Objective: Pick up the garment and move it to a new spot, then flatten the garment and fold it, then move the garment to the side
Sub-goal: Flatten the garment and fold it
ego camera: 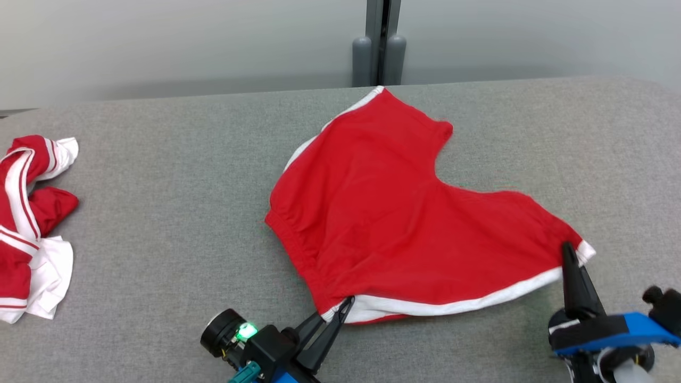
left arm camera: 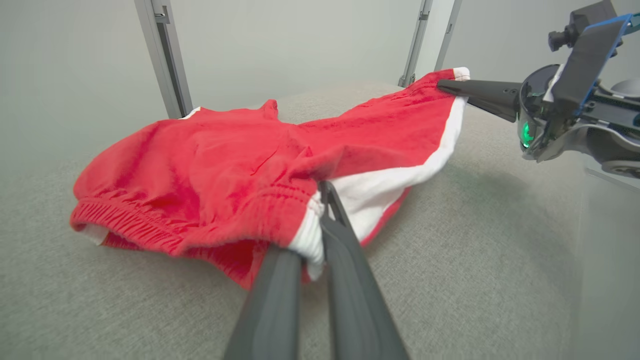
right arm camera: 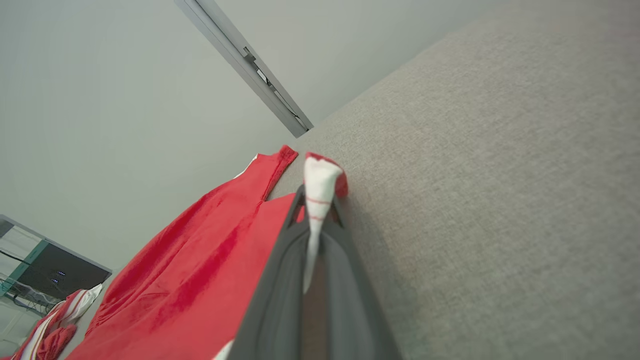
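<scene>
At the near edge of the counter (ego camera: 159, 223), the left tool (ego camera: 346, 304) has its two fingers pressed together on the waistband corner of the garment (ego camera: 393, 213), a pair of red shorts, just where the white side stripe (ego camera: 468, 300) begins. Toward the near right corner, the right tool (ego camera: 567, 250) pinches the other end of that stripe at the hem of one leg. In the right wrist view, white cloth sits squeezed between its fingers.

The held side therefore runs roughly along the near edge, from the left tool to the right tool, rising a little toward the right. That stretched line is what the next move turns on. All the rest of the garment lies beyond it, in the middle of the counter. The elastic waistband (ego camera: 290, 239) slants away from the left tool, and the second leg reaches toward the far edge, its hem about at that edge.

Each tool is already at its own end, so neither has to reach across. By my judgement, flattening calls for drawing the two ends apart along this line, and a fold would carry the line away toward the far leg.

At the left edge, well apart, lies a pile of red-and-white clothes (ego camera: 32, 223).
</scene>
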### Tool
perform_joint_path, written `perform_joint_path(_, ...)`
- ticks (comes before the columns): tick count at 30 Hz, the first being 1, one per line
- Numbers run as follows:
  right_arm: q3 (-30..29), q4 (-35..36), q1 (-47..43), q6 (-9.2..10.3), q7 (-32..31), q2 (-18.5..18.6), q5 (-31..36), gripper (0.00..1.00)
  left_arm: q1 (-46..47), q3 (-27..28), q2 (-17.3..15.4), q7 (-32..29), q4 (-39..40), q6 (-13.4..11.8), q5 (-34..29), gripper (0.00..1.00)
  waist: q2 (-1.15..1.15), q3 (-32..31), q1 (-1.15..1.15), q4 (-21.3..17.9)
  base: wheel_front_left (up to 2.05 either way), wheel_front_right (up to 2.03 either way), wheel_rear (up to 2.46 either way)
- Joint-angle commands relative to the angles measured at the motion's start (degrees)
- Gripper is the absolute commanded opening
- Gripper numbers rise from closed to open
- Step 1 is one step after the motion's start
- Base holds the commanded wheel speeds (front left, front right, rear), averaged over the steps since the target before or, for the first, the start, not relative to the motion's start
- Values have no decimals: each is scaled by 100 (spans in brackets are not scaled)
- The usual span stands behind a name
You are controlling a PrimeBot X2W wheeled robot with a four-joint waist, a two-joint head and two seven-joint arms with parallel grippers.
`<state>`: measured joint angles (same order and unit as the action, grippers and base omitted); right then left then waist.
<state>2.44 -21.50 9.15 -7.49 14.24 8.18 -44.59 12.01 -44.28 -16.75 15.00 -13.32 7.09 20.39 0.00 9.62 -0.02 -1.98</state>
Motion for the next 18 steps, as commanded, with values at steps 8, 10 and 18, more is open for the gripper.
perform_joint_path(8,-580,843,-547,-1,-435,-246,219,0,-118,97,-40,27,272,-3,-82,0,0,-51,2,8,0,0,0)
perform_joint_path(10,-666,998,-442,-1,-540,-309,296,0,-62,141,-20,27,305,-1,-99,0,0,-15,2,25,0,0,0)
perform_joint_path(18,-852,1038,475,-2,-995,-402,761,0,196,361,55,27,306,9,-129,0,0,222,2,111,0,0,0)
